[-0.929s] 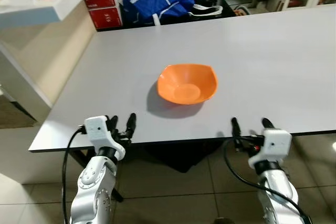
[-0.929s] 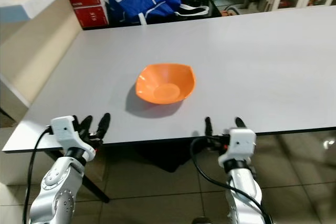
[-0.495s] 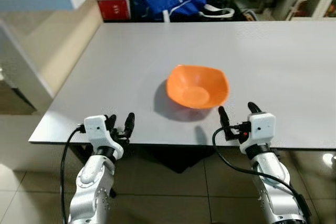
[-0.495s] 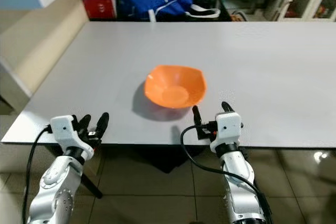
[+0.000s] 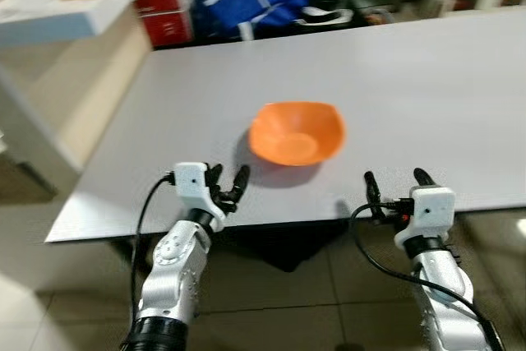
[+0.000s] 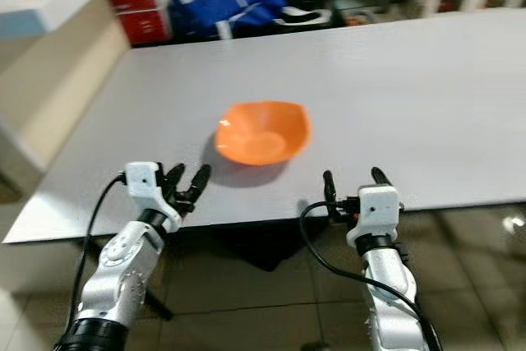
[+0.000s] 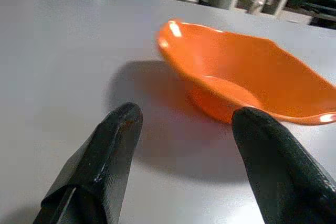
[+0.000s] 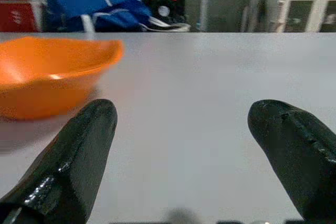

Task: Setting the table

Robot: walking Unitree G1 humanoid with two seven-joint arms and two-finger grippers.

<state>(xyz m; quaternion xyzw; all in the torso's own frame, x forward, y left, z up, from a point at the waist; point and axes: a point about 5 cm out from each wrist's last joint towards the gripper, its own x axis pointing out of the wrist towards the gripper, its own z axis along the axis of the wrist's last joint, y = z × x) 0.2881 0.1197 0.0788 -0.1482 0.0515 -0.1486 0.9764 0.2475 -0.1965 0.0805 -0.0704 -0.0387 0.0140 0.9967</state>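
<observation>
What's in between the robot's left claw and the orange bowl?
Nothing but bare grey table and the bowl's shadow. The left wrist view shows the open left gripper pointing at the orange bowl, not touching it.

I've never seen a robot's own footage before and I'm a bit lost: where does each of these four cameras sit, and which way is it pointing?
Left eye view: on the head, looking forward and down at the grey table and orange bowl; both silver arms show, left claw and right claw.
Right eye view: the head camera's other eye, same scene, same arms.
Left wrist view: on the left wrist, looking along its open black fingers at the bowl.
Right wrist view: on the right wrist, looking across the table between its open fingers.
All four share the bowl.
</observation>
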